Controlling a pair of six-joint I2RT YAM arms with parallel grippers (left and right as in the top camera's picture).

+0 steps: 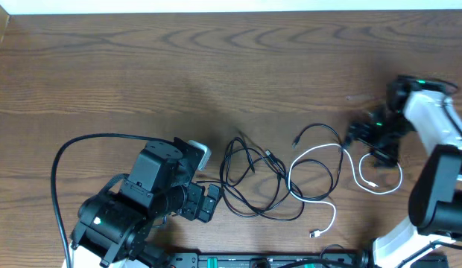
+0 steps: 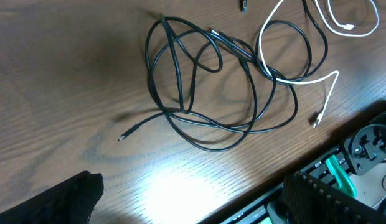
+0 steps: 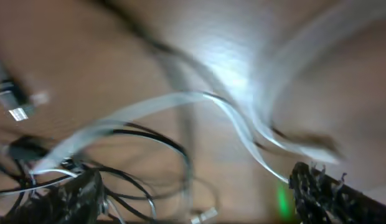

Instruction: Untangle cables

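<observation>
The cables lie on the wooden table (image 1: 141, 67). A black tangle (image 1: 250, 179) sits at centre front, and a white cable (image 1: 293, 173) crosses its right side and curls into a loop (image 1: 399, 179) further right. In the left wrist view the black tangle (image 2: 199, 81) and white cable (image 2: 299, 79) lie ahead of my left gripper (image 2: 193, 205), which is open and empty. That left gripper (image 1: 209, 202) hovers just left of the tangle. My right gripper (image 1: 376, 149) hangs over the white loop. The blurred right wrist view shows this right gripper (image 3: 202, 199) open above the white cable (image 3: 149, 102) and black strands (image 3: 143, 137), holding nothing.
A thick black lead (image 1: 67, 149) arcs out from the left arm (image 1: 134, 201). The right arm (image 1: 440, 171) fills the right edge. An equipment rail (image 1: 253, 260) runs along the table's front edge, and a pale strip (image 1: 216, 6) borders the far edge.
</observation>
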